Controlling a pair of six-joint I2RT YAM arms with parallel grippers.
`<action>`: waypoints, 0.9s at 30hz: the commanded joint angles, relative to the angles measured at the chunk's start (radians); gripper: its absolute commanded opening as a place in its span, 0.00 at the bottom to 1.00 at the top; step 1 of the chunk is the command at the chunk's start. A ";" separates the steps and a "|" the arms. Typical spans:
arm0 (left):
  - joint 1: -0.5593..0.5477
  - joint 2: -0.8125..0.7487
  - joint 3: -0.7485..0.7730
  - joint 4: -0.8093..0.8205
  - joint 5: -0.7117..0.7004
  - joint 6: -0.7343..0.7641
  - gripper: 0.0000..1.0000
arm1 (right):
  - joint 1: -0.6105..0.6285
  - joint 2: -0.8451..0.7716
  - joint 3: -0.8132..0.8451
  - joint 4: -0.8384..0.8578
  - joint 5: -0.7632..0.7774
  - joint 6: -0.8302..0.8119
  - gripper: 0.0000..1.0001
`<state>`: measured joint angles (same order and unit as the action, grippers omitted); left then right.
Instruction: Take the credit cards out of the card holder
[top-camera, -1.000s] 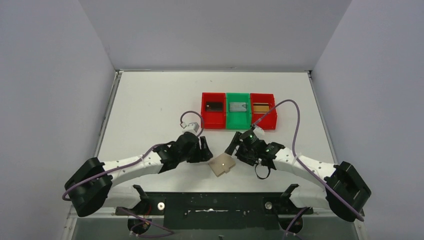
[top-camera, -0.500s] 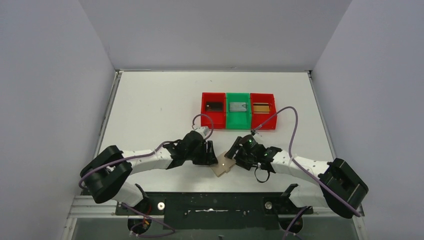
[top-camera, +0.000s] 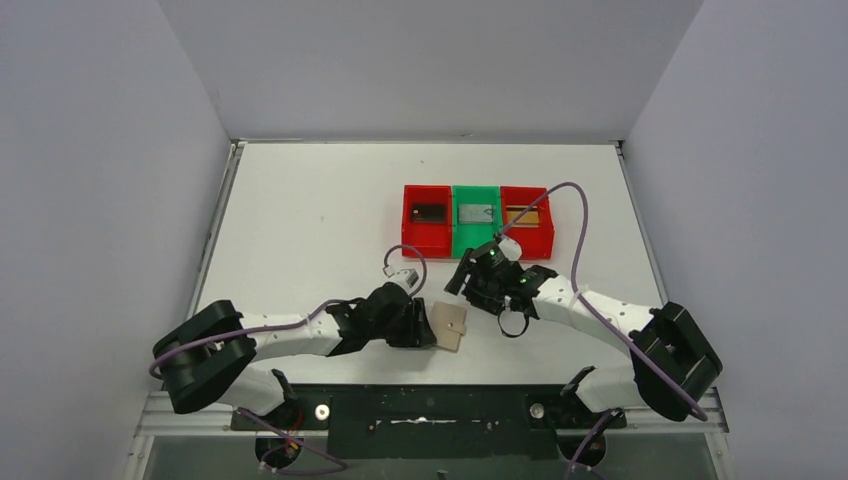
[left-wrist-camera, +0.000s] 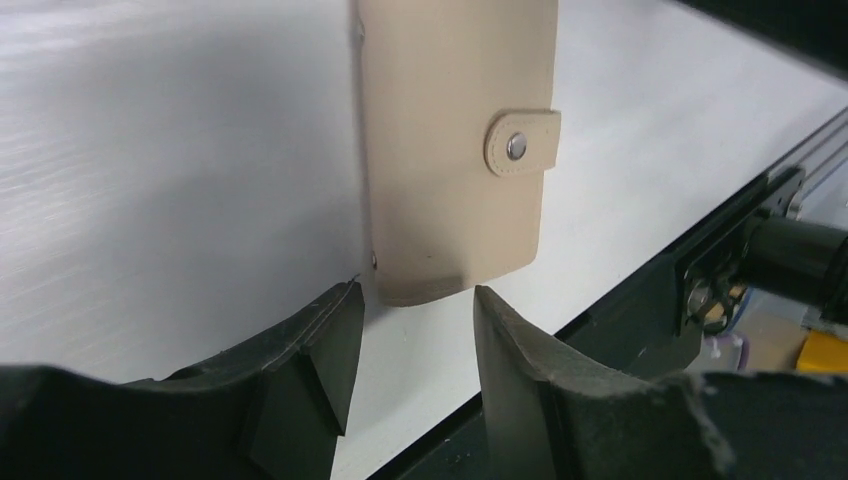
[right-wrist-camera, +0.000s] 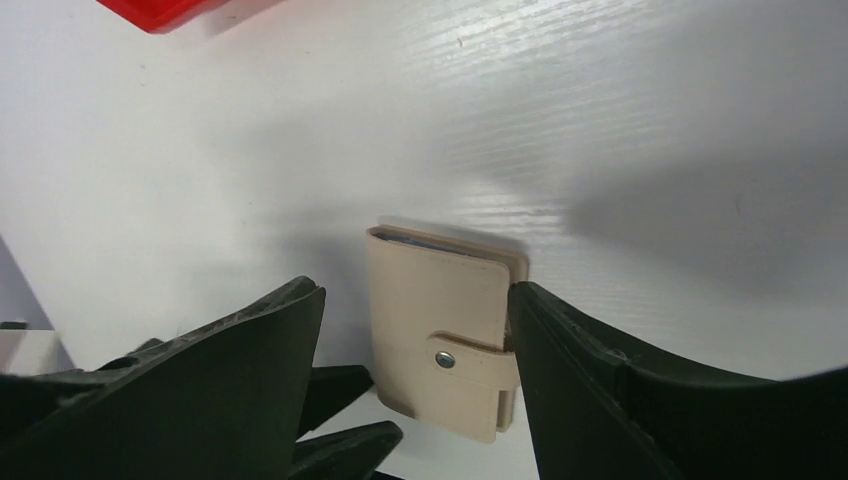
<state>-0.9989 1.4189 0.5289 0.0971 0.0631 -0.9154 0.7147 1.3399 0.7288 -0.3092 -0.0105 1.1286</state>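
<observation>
The tan card holder (top-camera: 449, 325) lies closed on the table near the front edge, its snap tab fastened. It also shows in the left wrist view (left-wrist-camera: 450, 150) and the right wrist view (right-wrist-camera: 440, 320). My left gripper (top-camera: 427, 330) is open just left of it, with the holder's edge right beyond the fingertips (left-wrist-camera: 335, 330). My right gripper (top-camera: 462, 280) is open behind the holder and apart from it. One credit card lies in each tray: a dark one (top-camera: 428, 212), a grey one (top-camera: 476, 213) and a tan one (top-camera: 521, 214).
A row of trays stands behind the holder: red (top-camera: 412, 235), green (top-camera: 476, 245), red (top-camera: 541, 240). A corner of a red tray shows in the right wrist view (right-wrist-camera: 170, 10). The black front rail (top-camera: 430, 405) runs close in front of the holder's near side.
The left gripper has moved down and towards the front edge, up to the holder's left edge. The holder has turned on the table. The right gripper has drawn back from it towards the trays.
</observation>
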 joint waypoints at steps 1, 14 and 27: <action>0.002 -0.091 -0.003 -0.011 -0.145 -0.065 0.46 | 0.069 -0.018 0.039 -0.158 0.146 0.000 0.69; 0.041 -0.100 0.006 -0.074 -0.193 -0.102 0.57 | 0.234 0.164 0.154 -0.268 0.262 0.070 0.61; 0.048 0.002 0.081 -0.063 -0.103 -0.027 0.56 | 0.247 0.150 0.135 -0.223 0.244 0.058 0.50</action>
<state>-0.9520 1.3849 0.5388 0.0219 -0.0696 -0.9852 0.9531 1.5223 0.8547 -0.5640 0.2024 1.1862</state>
